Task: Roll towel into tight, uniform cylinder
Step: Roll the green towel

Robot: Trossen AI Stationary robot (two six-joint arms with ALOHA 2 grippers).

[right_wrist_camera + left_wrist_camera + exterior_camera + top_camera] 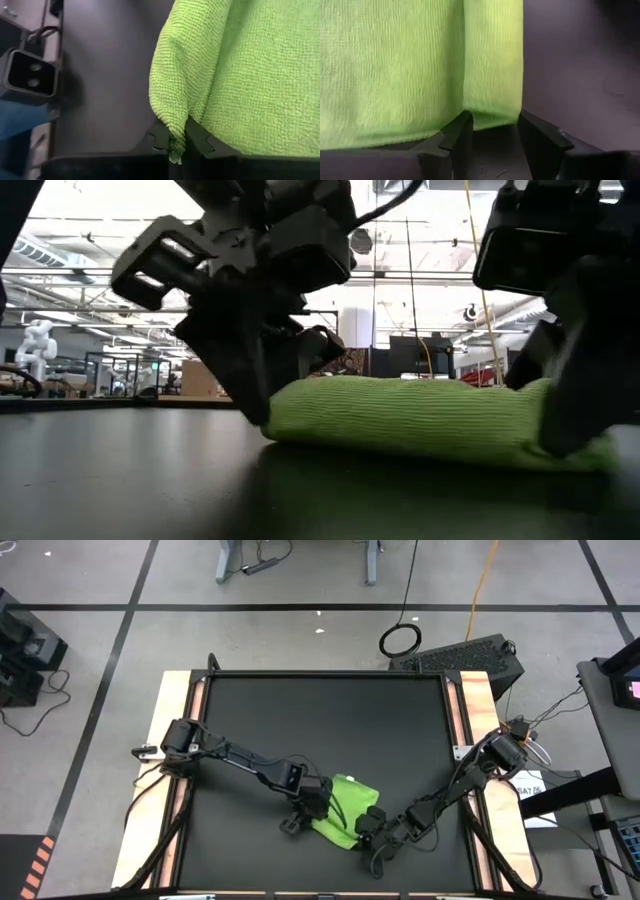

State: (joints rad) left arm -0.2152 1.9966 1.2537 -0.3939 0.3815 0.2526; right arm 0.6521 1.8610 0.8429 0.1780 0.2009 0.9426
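The lime-green towel (pixel 345 802) lies on the black mat (pixel 320 720) near the table's front, partly rolled into a low, flat bundle (pixel 420 420). My left gripper (pixel 318 808) is at the towel's left end and is open. Its two fingers stand on either side of the end of a rolled strip (pixel 492 107). My right gripper (pixel 368 827) is at the towel's near right end, shut on a fold of the cloth (pixel 175 100). My left gripper has its fingertips (pixel 462 125) right at the end of the rolled strip; I cannot tell whether they touch it. My right gripper pinches a folded-over ridge at the towel's edge (pixel 174 131) between its two fingers. The fingers slant down from the table's near right side. The towel rests on the mat, slack.
Wooden rails (pixel 175 740) run along the mat's left and right sides. The far half of the mat is bare. A large black box and cables lie on the floor beyond the table.
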